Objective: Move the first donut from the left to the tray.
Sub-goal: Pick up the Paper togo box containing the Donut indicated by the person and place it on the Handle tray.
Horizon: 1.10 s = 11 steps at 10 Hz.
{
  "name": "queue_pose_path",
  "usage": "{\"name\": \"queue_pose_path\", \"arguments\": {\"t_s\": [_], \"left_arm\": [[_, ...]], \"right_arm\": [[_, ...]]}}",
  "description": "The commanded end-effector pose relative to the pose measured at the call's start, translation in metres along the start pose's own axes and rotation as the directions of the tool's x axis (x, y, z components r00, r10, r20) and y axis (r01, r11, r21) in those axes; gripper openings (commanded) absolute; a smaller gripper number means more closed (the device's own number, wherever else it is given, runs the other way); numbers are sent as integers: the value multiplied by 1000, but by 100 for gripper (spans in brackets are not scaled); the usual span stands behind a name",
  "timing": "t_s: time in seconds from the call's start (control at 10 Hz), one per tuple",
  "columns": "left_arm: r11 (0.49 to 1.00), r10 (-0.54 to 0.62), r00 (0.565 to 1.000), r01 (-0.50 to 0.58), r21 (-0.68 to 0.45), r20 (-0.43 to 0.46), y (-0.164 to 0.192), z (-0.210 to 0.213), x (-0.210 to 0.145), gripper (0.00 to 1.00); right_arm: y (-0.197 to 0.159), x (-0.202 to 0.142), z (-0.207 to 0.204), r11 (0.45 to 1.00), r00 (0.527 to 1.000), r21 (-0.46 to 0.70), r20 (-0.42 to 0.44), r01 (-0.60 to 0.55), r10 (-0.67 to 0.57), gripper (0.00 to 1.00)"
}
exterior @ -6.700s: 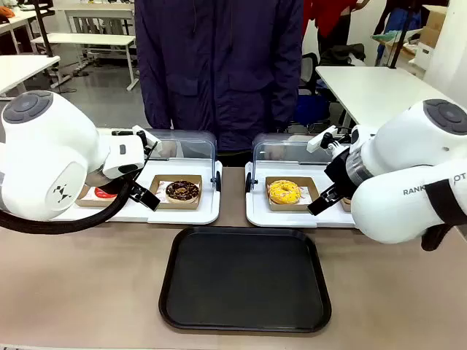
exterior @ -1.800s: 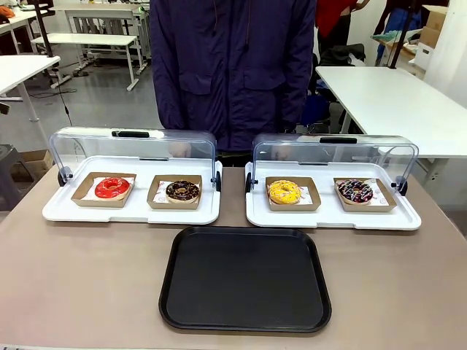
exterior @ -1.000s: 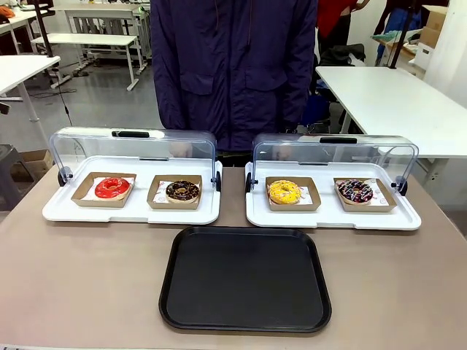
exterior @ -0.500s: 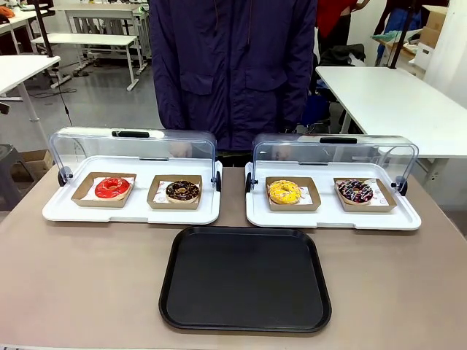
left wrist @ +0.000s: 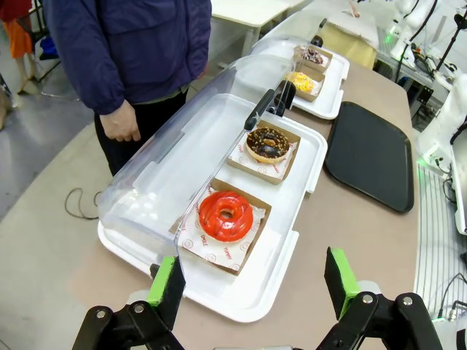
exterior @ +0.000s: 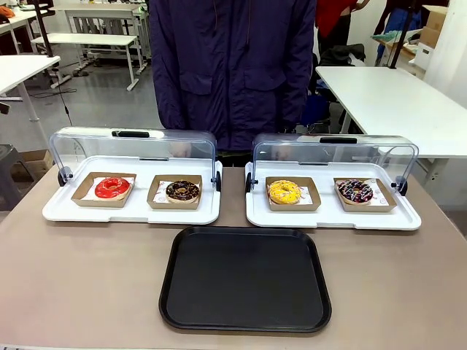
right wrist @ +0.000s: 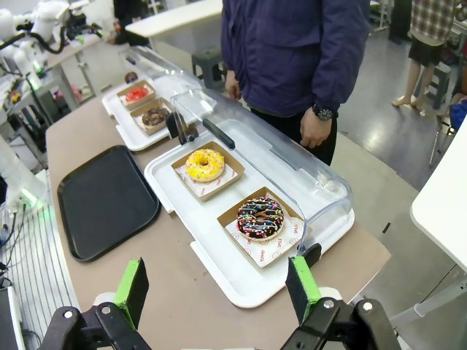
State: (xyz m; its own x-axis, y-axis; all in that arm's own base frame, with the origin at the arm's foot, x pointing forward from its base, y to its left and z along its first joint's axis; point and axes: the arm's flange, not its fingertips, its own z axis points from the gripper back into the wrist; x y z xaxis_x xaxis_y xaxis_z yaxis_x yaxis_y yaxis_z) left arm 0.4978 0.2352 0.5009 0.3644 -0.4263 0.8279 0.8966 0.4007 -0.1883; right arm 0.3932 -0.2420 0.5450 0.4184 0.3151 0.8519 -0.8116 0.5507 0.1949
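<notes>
Two pincers: I am holding my left pincer and right pincer wide apart, above the surface.
Donut: the donut is sitting in its cardboard holder, leftmost on the left white display tray.
Tray: the tray is lying mid-surface, just in front of both display trays.

Brown table carries black tray; two white lidded trays.

Bright, even, sharp indoor light
</notes>
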Motion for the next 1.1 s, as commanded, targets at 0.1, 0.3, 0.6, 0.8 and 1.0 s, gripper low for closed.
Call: {"name": "queue_pose_path", "arguments": {"t_s": [0.1, 0.3, 0.6, 0.8, 1.0], "left_arm": [[1000, -3, 1000, 3, -3, -3, -1, 0, 1, 100], [1000, -3, 1000, 3, -3, -3, -1, 0, 1, 100], [1000, -3, 1000, 3, -3, -3, -1, 0, 1, 100], [1000, -3, 1000, 3, -3, -3, -1, 0, 1, 100], [1000, -3, 1000, 3, -3, -3, -1, 0, 1, 100]], "right_arm": [[-1, 1, 0, 1000, 1000, 4, 20, -19, 19, 100], [-1, 1, 0, 1000, 1000, 4, 20, -19, 19, 100], [-1, 1, 0, 1000, 1000, 4, 20, -19, 19, 100], [-1, 1, 0, 1000, 1000, 4, 20, -19, 19, 100], [-1, 1, 0, 1000, 1000, 4, 20, -19, 19, 100]]}}
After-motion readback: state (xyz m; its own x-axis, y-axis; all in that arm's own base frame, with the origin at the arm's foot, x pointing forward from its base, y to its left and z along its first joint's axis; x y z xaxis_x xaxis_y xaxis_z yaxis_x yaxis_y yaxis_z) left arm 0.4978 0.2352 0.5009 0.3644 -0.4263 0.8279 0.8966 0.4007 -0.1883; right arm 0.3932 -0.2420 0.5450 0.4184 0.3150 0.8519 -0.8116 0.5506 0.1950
